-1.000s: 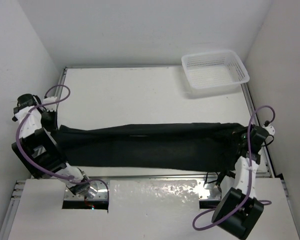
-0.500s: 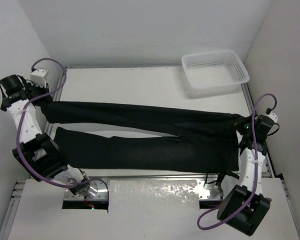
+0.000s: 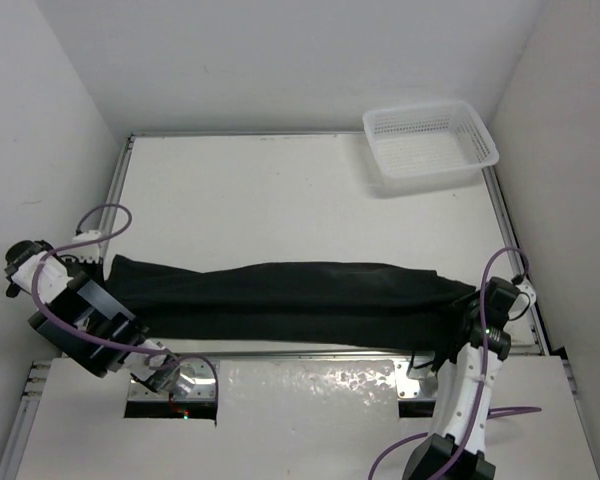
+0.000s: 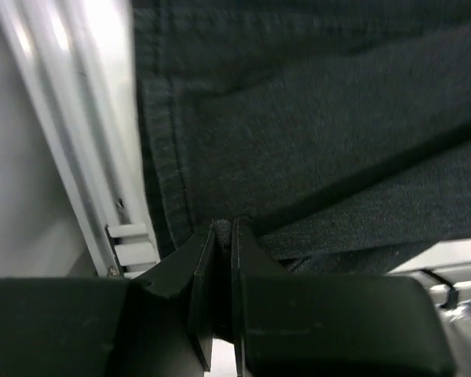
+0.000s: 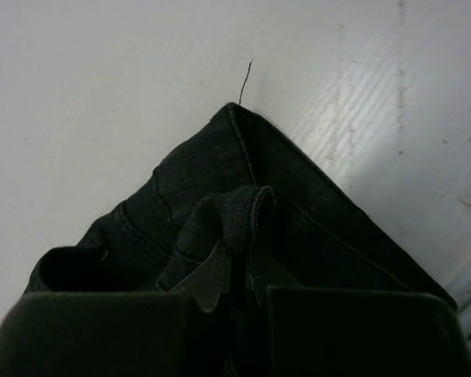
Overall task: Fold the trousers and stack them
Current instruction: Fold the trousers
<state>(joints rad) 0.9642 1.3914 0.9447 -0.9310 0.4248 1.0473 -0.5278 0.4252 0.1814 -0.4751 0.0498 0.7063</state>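
The plain black soft-fabric trousers [image 3: 290, 300] lie stretched along the near edge of the white table [image 3: 280, 190]. The left gripper [image 4: 222, 229] is clamped on the hem end and the right gripper [image 5: 241, 263] on a waistband fold. The cloth looks limp and light (likely to sag wherever unsupported), so the stitched edges probably give the surest hold.

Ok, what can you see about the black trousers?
The trousers are plain black, soft cloth with stitched seams. They stretch across the white table as one long band along its near edge, one leg laid over the other. The left claw pinches the hem end; the right claw pinches a bunched fold at the waist corner.
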